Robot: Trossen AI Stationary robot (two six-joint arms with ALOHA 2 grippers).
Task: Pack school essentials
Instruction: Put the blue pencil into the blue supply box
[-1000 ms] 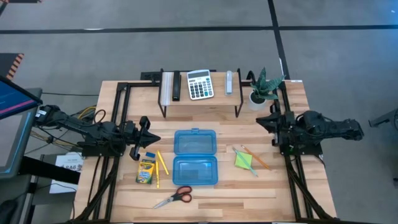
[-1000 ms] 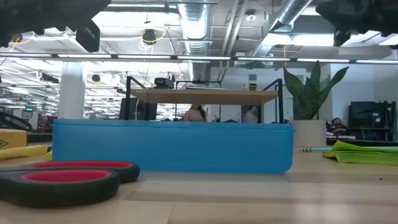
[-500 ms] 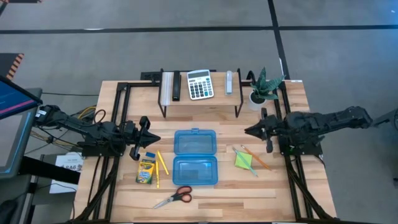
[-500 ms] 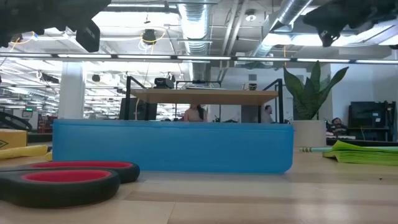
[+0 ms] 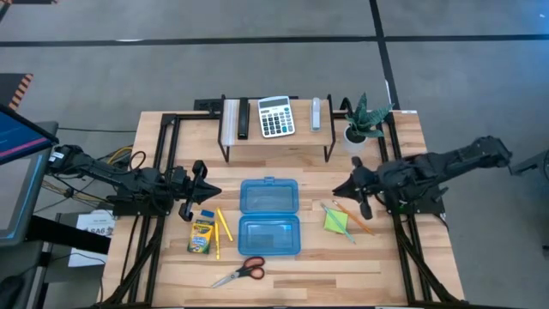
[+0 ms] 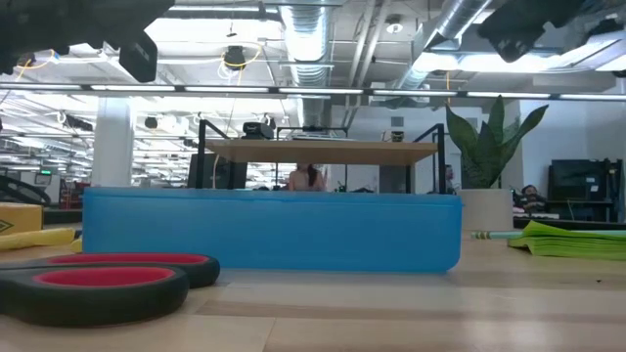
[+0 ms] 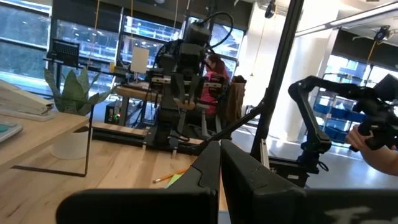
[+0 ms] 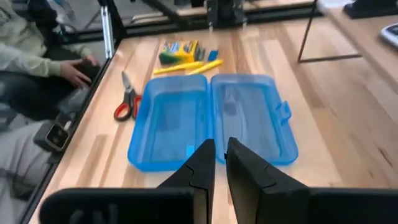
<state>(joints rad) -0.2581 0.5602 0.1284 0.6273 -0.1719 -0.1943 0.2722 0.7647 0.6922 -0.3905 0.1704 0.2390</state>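
An open blue pencil case (image 5: 269, 217) lies flat mid-table, both halves up. To its left lie a crayon box (image 5: 202, 233), yellow pencils (image 5: 222, 227) and a small blue eraser (image 5: 207, 214). Red-handled scissors (image 5: 241, 272) lie near the front edge. A lime-green sticky pad (image 5: 336, 221) and an orange pencil (image 5: 353, 218) lie to the case's right. My right gripper (image 5: 343, 187) hangs above the table between case and pad, tilted down toward the case (image 8: 211, 118), its fingers a narrow gap apart with nothing between them. My left gripper (image 5: 208, 190) waits shut, left of the case.
A black-framed shelf at the far edge carries a calculator (image 5: 275, 116), and a potted plant (image 5: 364, 123) stands to its right. A person's arm and hand (image 8: 43, 50) show just beyond the table's near edge, close to the scissors (image 8: 127, 102).
My right gripper has swung out from its folded place by the plant, toward the table's left and near edges, and has tipped from about level to pointing down at the pencil case. The things on the table have stayed where they were.
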